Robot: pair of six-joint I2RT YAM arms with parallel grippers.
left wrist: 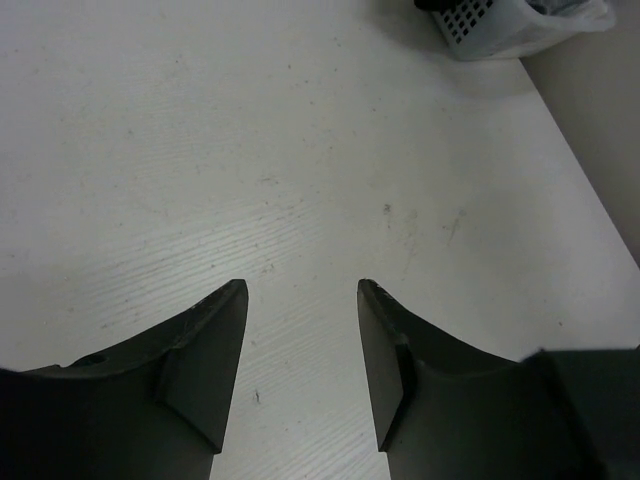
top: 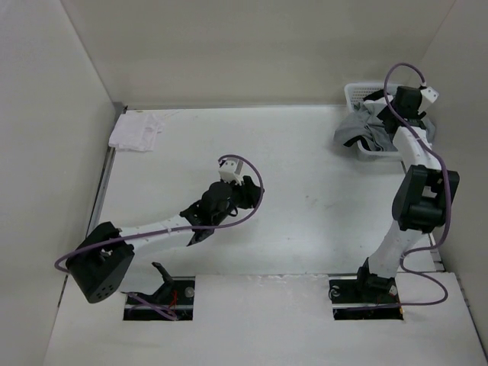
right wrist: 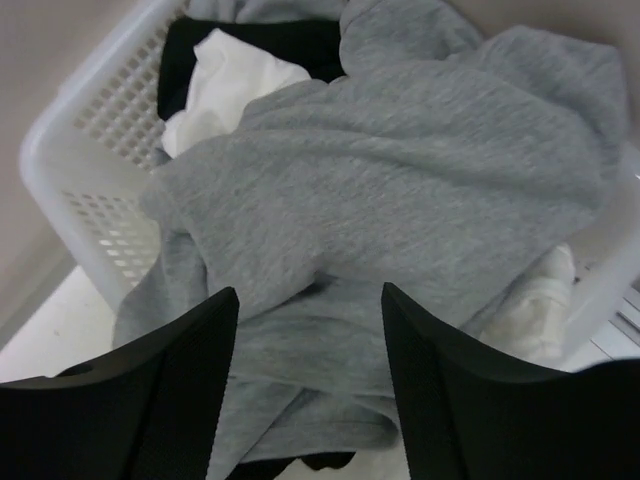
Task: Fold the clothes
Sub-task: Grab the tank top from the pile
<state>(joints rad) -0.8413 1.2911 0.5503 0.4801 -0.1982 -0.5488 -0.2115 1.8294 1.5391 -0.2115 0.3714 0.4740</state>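
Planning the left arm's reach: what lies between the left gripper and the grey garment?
Only bare, faintly scuffed table between the left gripper and the grey garment; the top view shows it.

Between and ahead of the left gripper's [left wrist: 300, 290] spread jaws lies bare table [left wrist: 200, 150], free as far as the basket [left wrist: 490, 30] far ahead to the right. Under the right gripper's [right wrist: 310, 295] parted jaws the grey garment [right wrist: 400, 180] heaps up and spills over the basket's near rim; it may brush the fingertips. Ahead, a white garment [right wrist: 230, 85] and a black garment [right wrist: 260, 45] crowd the basket, whose wall [right wrist: 70, 130] blocks the left.
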